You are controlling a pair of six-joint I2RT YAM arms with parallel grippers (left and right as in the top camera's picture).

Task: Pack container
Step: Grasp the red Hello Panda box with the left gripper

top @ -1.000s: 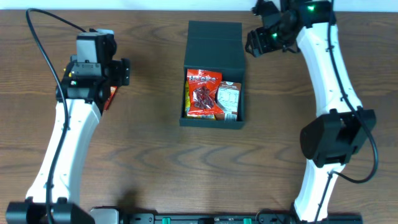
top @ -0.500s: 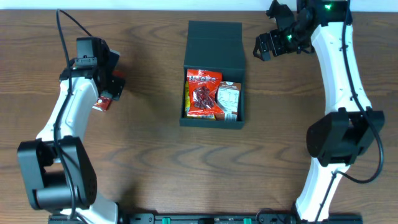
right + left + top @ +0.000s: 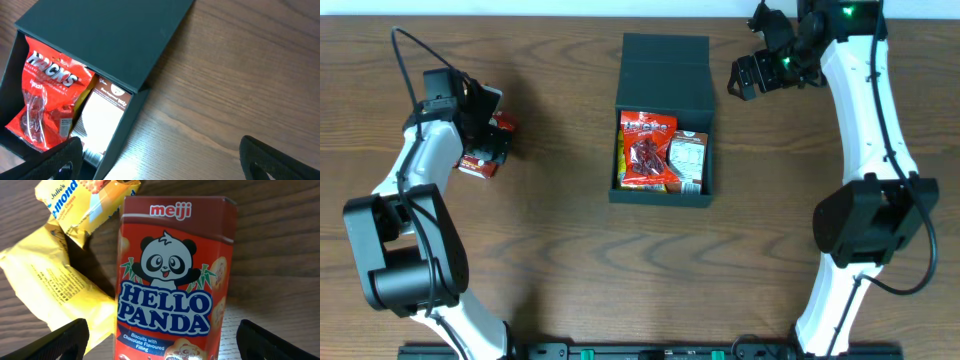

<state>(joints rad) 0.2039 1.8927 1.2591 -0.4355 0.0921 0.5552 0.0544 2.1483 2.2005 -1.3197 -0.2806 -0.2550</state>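
Observation:
The container is a black box in mid-table with its flap lid folded open at the back. Inside lie a red Hacks packet and a white packet. My left gripper hangs at the left, open, with its fingers either side of a red Hello Panda box lying on the wood. My right gripper is open and empty, right of the lid. In the right wrist view the container, the Hacks packet and the white packet lie left of that open gripper.
Left of the Hello Panda box lie a plain yellow packet and a yellow-and-blue almond biscuit packet. Wooden tabletop surrounds the container. The table's far edge runs just behind the lid.
My left arm moved down, bringing its open gripper around the Hello Panda box. My right gripper opened wider and drew a little right, away from the lid.

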